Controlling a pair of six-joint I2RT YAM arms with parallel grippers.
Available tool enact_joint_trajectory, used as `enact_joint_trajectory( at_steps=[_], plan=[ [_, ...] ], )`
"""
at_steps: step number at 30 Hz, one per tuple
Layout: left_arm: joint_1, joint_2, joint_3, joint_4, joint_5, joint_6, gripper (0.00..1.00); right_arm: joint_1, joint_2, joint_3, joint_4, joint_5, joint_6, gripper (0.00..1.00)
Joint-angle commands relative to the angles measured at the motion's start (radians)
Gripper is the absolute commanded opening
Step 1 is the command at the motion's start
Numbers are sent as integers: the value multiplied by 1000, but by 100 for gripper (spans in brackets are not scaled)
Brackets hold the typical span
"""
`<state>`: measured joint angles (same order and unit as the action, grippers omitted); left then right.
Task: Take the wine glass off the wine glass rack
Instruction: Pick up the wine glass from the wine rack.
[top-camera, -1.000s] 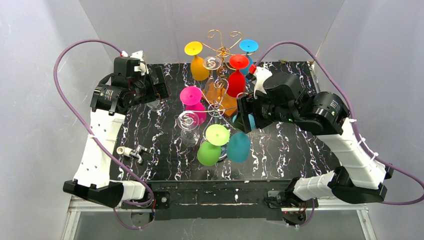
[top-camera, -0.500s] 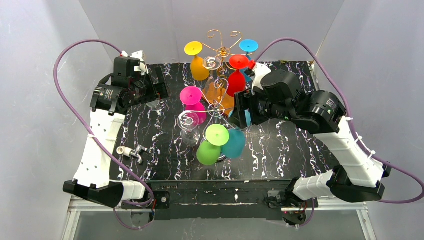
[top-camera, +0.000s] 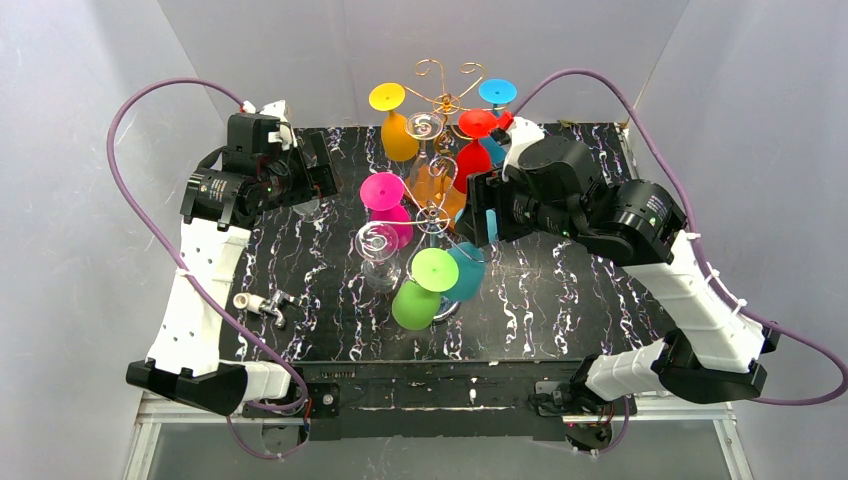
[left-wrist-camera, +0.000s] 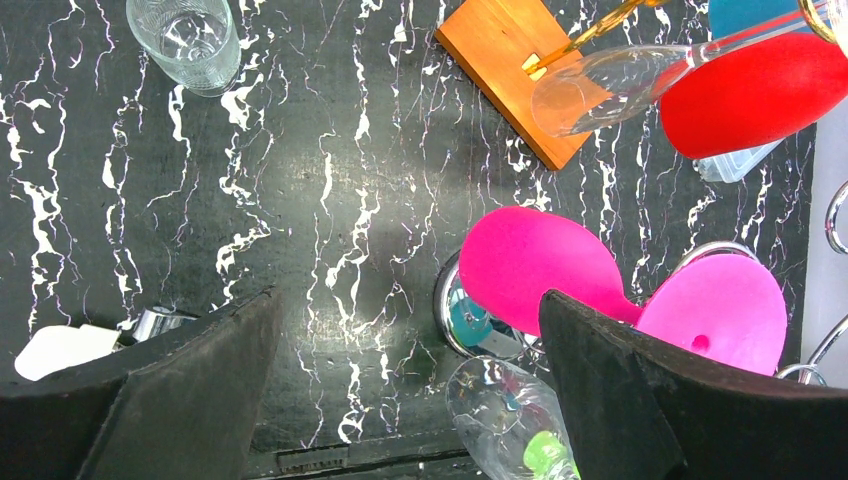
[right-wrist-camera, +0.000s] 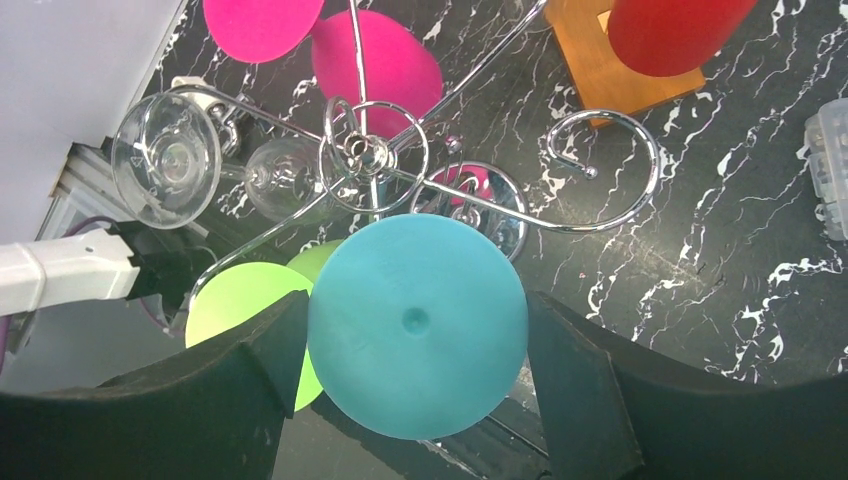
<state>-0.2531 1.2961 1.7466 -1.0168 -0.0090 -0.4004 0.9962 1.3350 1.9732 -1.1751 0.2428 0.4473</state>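
Right pincer (right-wrist-camera: 416, 318) clamped on the teal wine glass (top-camera: 466, 272), hard by the wine glass rack (top-camera: 432, 213).

From where I stand, its 2 fingers (right-wrist-camera: 230, 400) are closed on the rim of the glass's round foot. The bowl hangs tilted at 5 o'clock of the rack's hub, just beside the green glass (top-camera: 418, 300). In the wrist view, 1 curled arm (right-wrist-camera: 600, 160) at 3 o'clock of the hub is bare, so I'd judge the glass unhooked and the carry-away step in hand, though I can't be sure the foot is clear of the wire. Next it wants a slow pull toward 3 o'clock, away from the green glass and the other hanging bowls. The left pincer (left-wrist-camera: 410, 310) is spread wide with nothing in it, over the table (left-wrist-camera: 300, 200) at 9 o'clock. No brand, label or writing I can read.
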Motion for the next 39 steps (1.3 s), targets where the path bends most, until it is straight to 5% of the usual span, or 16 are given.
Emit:
enact_joint_trajectory(
  at_steps=[1,22,39],
  plan=[
    [-2,-18,5,9,9,14,99,4,-3,6,43,70,12,51],
    [-2,1,50,12,83,23,99,4,2,15,-61,226,9,51],
    [-2,74,249,45,312,-59,99,4,32,143,-215,447,10,51]
  ],
)
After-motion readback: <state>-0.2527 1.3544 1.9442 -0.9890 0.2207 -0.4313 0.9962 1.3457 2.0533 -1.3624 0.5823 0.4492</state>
